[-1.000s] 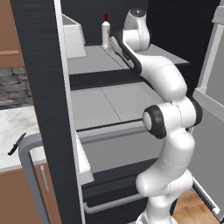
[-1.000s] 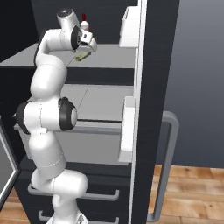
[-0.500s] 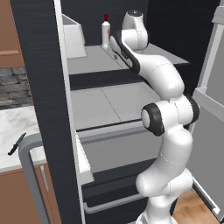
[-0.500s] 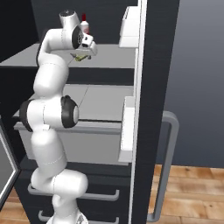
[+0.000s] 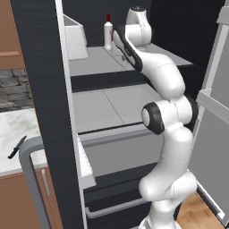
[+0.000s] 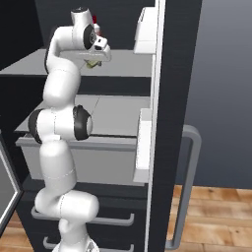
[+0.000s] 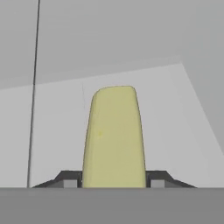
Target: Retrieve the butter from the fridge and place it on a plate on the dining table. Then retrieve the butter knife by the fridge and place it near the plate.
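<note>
Gripping the butter (image 7: 113, 135) between its fingers, the claw (image 7: 113, 181) sits on the fridge (image 6: 123, 74) shelf.

A marble bench (image 5: 18, 129) sits at nine o'clock in the left base view, with brown cabinets (image 5: 27, 201) below it and a grey stone backsplash (image 5: 13, 89) behind. Wooden plank floor (image 6: 211, 216) shows at five o'clock in the right base view, under a plain grey wall (image 6: 226, 74).
</note>
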